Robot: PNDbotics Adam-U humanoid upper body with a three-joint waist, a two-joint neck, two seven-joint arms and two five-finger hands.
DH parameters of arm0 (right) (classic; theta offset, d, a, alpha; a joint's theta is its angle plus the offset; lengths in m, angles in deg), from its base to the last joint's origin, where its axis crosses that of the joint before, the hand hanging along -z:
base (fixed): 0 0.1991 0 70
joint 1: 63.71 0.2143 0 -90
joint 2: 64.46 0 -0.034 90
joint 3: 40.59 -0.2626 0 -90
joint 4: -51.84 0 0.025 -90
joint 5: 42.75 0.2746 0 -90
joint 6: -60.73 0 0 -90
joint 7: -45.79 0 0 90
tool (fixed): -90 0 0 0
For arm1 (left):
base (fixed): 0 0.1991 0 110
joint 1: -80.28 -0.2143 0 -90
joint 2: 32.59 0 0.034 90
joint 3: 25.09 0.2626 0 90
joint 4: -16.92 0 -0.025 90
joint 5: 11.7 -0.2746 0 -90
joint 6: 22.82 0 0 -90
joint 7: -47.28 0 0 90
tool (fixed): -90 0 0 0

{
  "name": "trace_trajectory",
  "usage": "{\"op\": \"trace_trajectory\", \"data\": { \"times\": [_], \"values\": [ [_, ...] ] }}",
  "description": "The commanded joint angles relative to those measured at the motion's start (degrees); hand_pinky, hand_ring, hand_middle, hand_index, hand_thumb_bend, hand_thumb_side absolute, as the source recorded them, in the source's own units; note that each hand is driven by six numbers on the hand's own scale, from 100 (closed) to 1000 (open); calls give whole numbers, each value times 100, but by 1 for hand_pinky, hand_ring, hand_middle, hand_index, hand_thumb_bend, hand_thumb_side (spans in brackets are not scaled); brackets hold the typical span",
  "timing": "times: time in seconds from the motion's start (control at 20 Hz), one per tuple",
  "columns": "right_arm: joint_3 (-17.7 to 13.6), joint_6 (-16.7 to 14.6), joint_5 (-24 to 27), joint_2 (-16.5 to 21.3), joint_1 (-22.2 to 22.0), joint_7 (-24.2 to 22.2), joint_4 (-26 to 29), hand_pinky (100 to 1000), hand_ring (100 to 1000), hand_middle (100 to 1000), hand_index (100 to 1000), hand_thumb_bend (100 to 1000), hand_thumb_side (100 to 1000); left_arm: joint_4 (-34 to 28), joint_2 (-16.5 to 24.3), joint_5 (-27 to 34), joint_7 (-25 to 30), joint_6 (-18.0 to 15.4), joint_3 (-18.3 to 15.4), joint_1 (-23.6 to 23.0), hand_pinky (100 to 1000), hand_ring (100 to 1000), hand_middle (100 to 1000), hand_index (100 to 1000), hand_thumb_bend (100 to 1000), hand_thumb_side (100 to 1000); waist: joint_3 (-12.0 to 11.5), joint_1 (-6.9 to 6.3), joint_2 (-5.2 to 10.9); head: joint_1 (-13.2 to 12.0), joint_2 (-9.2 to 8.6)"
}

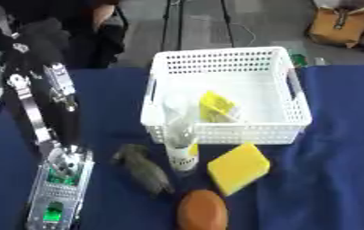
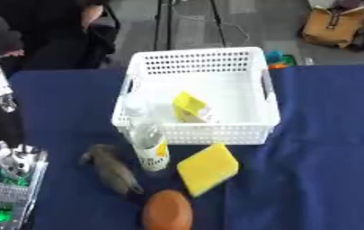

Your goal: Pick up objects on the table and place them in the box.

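At the near edge of the bench (image 1: 334, 148), which is draped in a dark blue cloth, lies a brown oval object (image 1: 202, 210). Just beyond it a yellow sponge (image 1: 238, 168) sits tilted to its right, and a dark grey, elongated object (image 1: 144, 170) lies to its left. Between those two a clear plastic bottle (image 1: 181, 139) with a yellow-and-white label stands upright, just in front of the near wall of the box. At the near left a silver and black arm comes in with green lights showing; the left robot hand (image 1: 59, 179) at its end cannot be read as released or clenched. The right robot hand shows in neither view. Farther back the white perforated box (image 1: 225, 60) rests mid-bench, holding a yellow packet (image 1: 216, 107) near its front wall. Beyond the bench is a grey floor with dark stand legs, a tan bag (image 2: 334, 24) at the far right, and dark shapes at the far left
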State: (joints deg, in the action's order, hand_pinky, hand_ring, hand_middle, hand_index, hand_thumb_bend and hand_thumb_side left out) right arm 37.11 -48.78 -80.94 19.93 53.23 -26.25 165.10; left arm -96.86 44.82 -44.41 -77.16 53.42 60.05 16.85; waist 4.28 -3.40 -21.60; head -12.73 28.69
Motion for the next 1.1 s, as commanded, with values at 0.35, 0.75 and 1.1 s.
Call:
{"op": "trace_trajectory", "data": {
  "times": [0.35, 0.75, 1.1],
  "values": [
    [218, -174, 109, 375, 318, -132, 133, 746, 824, 678, 821, 177, 937, -81, 19, 5, 29, 1, -28, 10, 619, 623, 618, 713, 100, 825, -11, 62, 140, -79, 26],
    [577, -26, -44, 364, 822, -812, 133, 789, 874, 729, 877, 372, 1000, -81, 8, 21, 52, -2, -9, -9, 619, 623, 618, 713, 100, 824, -43, 67, 176, -39, -48],
    [922, 136, -728, 224, 1481, -2008, 133, 876, 945, 823, 953, 509, 1000, -81, -2, 38, 79, -8, 10, -32, 620, 623, 618, 713, 100, 823, -81, 72, 201, 13, -80]
  ]
}}
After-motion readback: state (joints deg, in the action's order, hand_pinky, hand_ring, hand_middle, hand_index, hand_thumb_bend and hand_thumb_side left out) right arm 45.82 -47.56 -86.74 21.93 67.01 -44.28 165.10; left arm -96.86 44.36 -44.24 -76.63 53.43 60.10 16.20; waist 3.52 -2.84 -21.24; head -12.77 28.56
